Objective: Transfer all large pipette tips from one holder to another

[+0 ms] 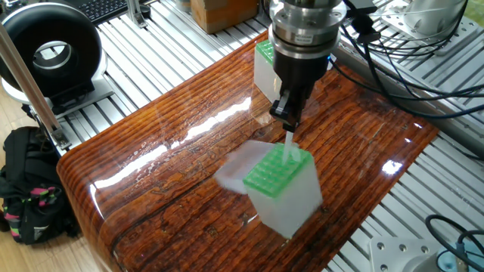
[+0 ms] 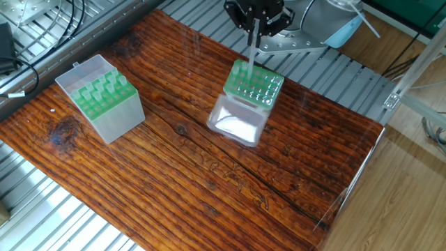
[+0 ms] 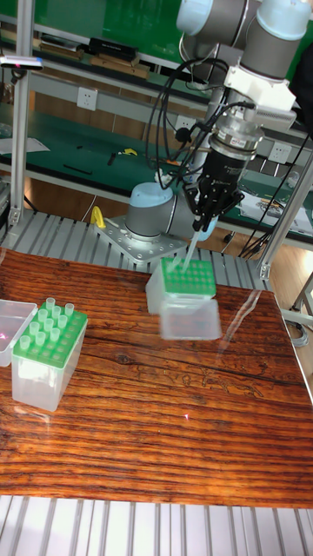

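Pipette tip, pale and see-through, hangs straight down from the gripper, which is pinched shut on its top end. In the one fixed view its lower end is stuck in the green rack of a clear box that is tilted and lifted off the wooden table, with its hinged lid blurred at the left. The arm comes down from above, and a second box shows partly behind it.

In the other fixed view the same tip runs from the gripper into the far edge of the raised box, which shows its clear open lid. Well apart at the left, the second box stands upright on the table, with several tips poking up from its green rack.

In the tall fixed view the arm reaches down with the gripper pointing downward, the tip slanting into the raised box. The second box stands at the left holding about ten tips. Two boxes in all.
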Motion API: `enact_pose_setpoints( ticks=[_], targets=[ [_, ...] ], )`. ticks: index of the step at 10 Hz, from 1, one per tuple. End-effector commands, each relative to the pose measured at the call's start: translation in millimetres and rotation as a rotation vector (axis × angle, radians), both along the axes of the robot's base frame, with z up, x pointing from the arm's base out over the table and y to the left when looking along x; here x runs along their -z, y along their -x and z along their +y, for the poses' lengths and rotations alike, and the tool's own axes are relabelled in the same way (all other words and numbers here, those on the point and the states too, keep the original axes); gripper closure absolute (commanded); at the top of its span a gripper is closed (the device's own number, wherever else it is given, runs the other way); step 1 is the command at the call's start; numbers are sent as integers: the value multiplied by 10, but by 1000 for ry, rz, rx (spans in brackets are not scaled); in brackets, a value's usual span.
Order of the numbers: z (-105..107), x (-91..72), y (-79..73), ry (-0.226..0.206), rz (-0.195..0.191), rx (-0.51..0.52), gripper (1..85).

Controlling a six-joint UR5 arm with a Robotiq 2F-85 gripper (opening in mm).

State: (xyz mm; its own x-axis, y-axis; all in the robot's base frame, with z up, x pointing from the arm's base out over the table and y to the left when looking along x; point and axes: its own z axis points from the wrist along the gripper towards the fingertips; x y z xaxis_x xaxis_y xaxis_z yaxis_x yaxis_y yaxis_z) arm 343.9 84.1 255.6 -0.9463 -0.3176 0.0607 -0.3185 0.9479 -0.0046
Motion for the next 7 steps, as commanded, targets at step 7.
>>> enact_pose_setpoints(
  ticks=[7],
  targets=[
    [-77, -65, 113, 2, 21, -6, 747]
  ],
)
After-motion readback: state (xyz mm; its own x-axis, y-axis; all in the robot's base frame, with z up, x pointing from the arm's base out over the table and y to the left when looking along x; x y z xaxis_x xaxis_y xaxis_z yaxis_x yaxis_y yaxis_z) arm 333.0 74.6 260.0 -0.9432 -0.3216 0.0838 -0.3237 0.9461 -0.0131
